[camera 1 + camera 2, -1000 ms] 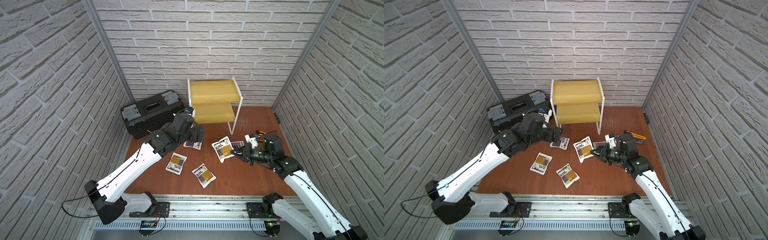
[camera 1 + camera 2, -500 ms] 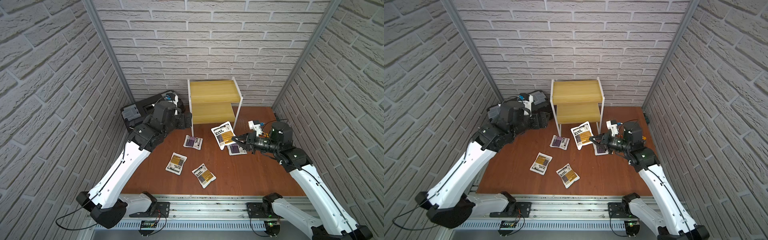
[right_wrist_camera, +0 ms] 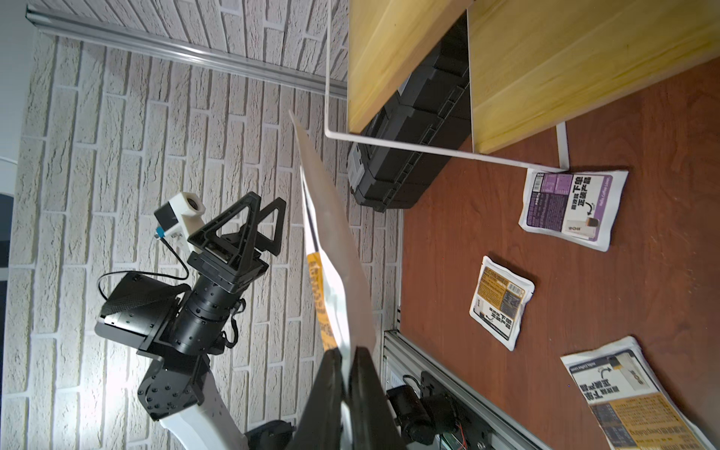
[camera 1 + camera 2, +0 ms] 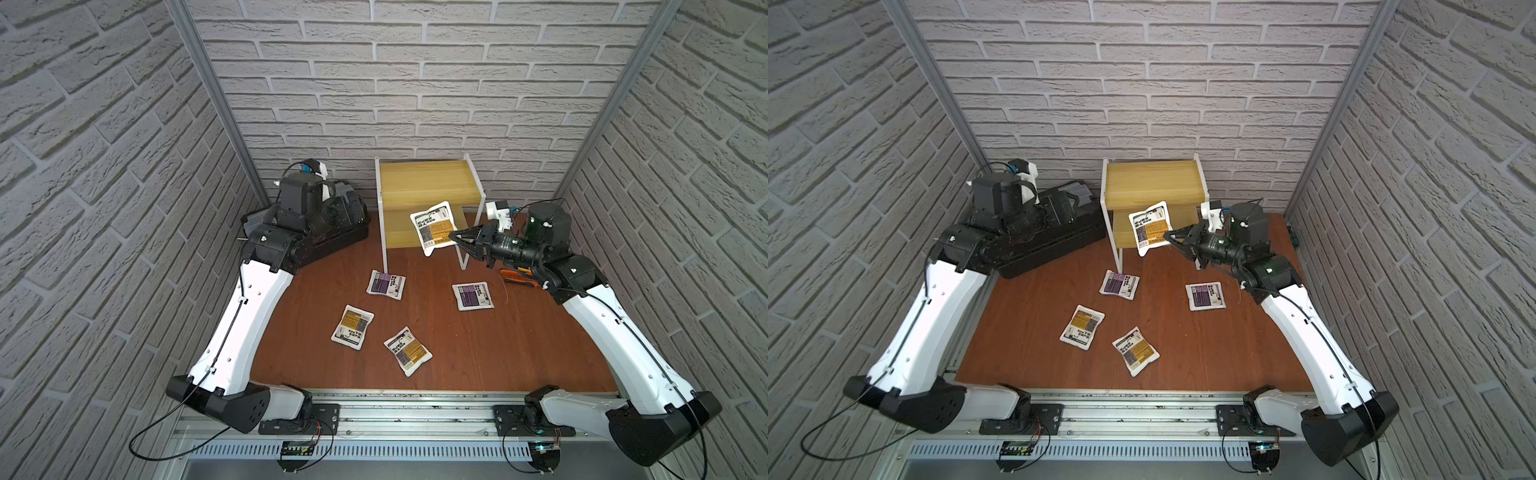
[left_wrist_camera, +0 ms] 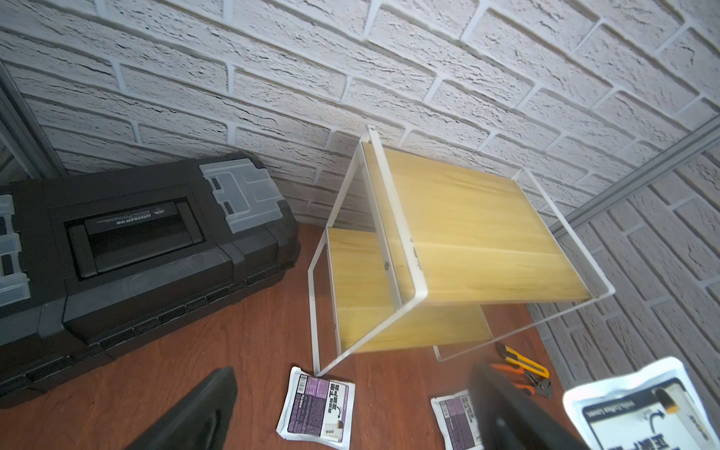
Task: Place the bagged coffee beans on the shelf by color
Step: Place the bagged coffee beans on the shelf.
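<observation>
Here, an orange-label pouch (image 4: 434, 226) hangs before the shelf (image 4: 424, 183).
The right gripper (image 4: 453, 239) clamps its 4 o'clock edge; the left gripper (image 3: 267, 199) has its fingers apart.

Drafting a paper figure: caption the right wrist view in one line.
Right end effector shut on an orange-label coffee pouch, held edge-on near the two-tier shelf; left end effector open beyond.

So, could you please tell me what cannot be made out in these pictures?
Left claw: lost against the black toolbox in both top views.
Held orange pouch: edge-on in the right wrist view, label mostly unseen; cut by the frame edge in the left wrist view.
Lower board of the shelf: partly covered by that pouch in both top views.
Orange pliers: largely behind the right arm in both top views.
</observation>
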### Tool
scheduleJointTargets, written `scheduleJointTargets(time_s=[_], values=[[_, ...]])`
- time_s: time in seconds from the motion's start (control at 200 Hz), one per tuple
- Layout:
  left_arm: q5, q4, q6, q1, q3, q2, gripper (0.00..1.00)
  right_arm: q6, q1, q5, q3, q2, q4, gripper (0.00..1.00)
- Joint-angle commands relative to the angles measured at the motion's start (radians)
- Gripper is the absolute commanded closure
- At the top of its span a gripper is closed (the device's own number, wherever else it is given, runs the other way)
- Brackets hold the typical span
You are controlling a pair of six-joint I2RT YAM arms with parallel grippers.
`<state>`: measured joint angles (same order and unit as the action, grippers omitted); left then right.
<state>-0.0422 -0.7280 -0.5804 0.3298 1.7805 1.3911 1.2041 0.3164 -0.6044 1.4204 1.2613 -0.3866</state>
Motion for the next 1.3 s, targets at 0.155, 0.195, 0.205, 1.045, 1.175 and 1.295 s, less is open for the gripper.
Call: scheduleJointTargets(time_s=[0.155,0.195,0.205,1.045,1.175,1.295], values=[[0.145,0.060,-0.057,-0.127,0.057,0.077,0.01,0.074,0.015,0.098,0.227,0.184,0.117,0.93],[0.158,0.062,-0.058,-0.138,0.059,0.085,0.02,0.074,0.016,0.109,0.268,0.215,0.106,0.93],[0.159,0.062,-0.058,-0.141,0.058,0.088,0.01,0.074,0.016,0.111,0.279,0.223,0.105,0.93],[0.215,0.076,-0.049,-0.178,0.063,0.149,0.02,0.135,0.059,0.224,0.792,0.710,-0.001,0.91],[0.216,0.080,-0.050,-0.178,0.054,0.148,0.02,0.136,0.067,0.228,0.838,0.774,-0.023,0.90],[0.217,0.081,-0.049,-0.178,0.051,0.146,0.02,0.138,0.067,0.235,0.851,0.796,-0.024,0.89]])
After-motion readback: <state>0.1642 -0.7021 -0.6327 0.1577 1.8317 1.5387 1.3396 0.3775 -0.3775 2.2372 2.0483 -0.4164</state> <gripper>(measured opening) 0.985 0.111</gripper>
